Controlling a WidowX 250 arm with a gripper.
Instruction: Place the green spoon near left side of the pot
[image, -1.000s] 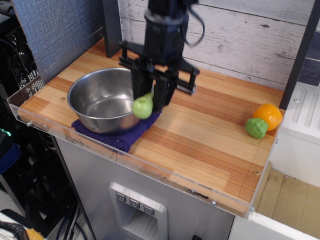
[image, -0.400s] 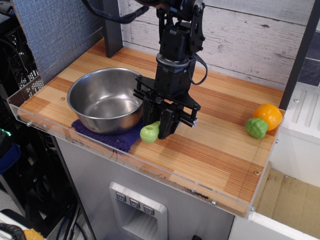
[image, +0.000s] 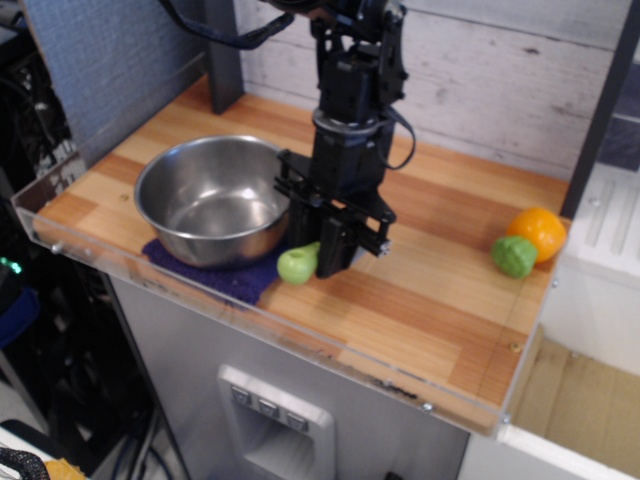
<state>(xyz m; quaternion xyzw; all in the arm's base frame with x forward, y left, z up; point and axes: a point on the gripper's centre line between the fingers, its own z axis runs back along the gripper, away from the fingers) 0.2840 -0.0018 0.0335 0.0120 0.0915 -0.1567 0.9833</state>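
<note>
The green spoon shows only its chunky lime-green handle, low at the edge of the purple cloth, just right of the pot's front. Its grey head is hidden between the fingers. My black gripper points down and is shut on the spoon, down near the wooden table. The pot is a large shiny steel bowl that sits on the cloth at the left of the table, right beside the gripper.
A purple cloth lies under the pot. An orange and green toy vegetable sits at the right edge. A clear acrylic rim runs along the table front. A blue-grey wall and a dark post stand at the back left.
The gripper has come down and to the right from over the pot's rim to the table surface with the spoon in it. In the last half second it has barely moved.
</note>
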